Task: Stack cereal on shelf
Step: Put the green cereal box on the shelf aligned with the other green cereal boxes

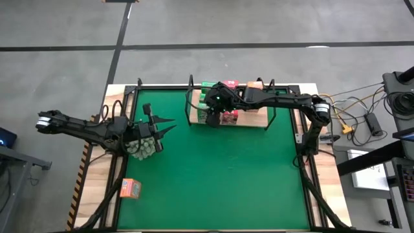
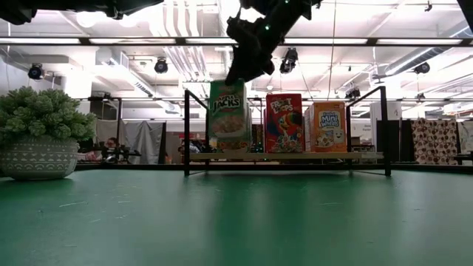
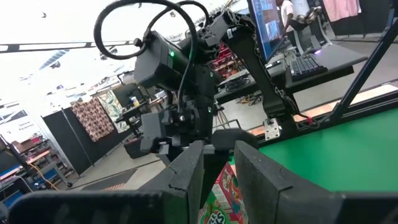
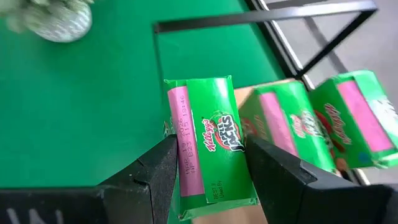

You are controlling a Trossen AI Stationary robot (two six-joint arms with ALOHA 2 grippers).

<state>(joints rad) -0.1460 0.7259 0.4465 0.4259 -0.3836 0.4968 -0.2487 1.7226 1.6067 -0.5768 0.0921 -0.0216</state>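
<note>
My right gripper [image 4: 211, 148] reaches over the left end of the shelf [image 2: 295, 157] and is shut on a green cereal box [image 2: 228, 118]. A pink-red box [image 2: 284, 123] and an orange box [image 2: 328, 125] stand upright on the wooden board to its right. Two more green boxes [image 4: 280, 121] [image 4: 351, 112] show beyond the held one in the right wrist view. A single orange box [image 1: 130, 188] lies on the mat by its near left corner. My left gripper [image 1: 169, 125] hovers nearly closed at the mat's left side, holding nothing. My right gripper pinches the green box by its top end [image 4: 214, 140] between its two fingers [image 4: 163, 168], coming from above and pointing down. The box hangs upright, front toward the near edge. Its lower end [image 2: 228, 150] is level with the shelf board; whether it rests there I cannot tell.
A potted bushy plant [image 1: 143, 147] stands on the mat's left side, right under my left arm. Black wire uprights [image 2: 185, 133] rise at both ends of the shelf, close beside the held box. The green mat [image 1: 220, 175] lies open toward the near edge.
</note>
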